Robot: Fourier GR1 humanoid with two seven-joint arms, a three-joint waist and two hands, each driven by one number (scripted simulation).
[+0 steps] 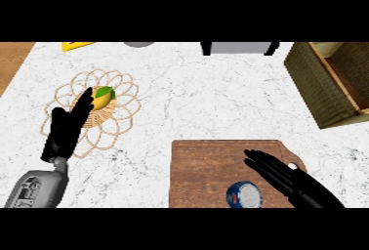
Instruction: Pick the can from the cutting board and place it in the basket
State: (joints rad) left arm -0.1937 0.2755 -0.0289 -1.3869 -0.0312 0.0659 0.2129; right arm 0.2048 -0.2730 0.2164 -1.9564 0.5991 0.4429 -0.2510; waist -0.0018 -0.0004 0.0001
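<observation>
A blue can (244, 195) with a silver top stands upright on the brown wooden cutting board (209, 166), near the board's lower edge. My right hand (284, 178) hovers just right of the can with its fingers straight and open, holding nothing. The woven olive basket (317, 83) sits at the far right of the counter, well beyond the board. My left hand (69, 129) rests open at the left, fingers pointing up over a wire trivet.
A round wire trivet (93, 114) at the left carries a yellow-green fruit (104, 97). Along the far edge are a yellow object (75, 45), a grey round thing (139, 44) and a grey box (239, 48). White marble counter lies between board and basket.
</observation>
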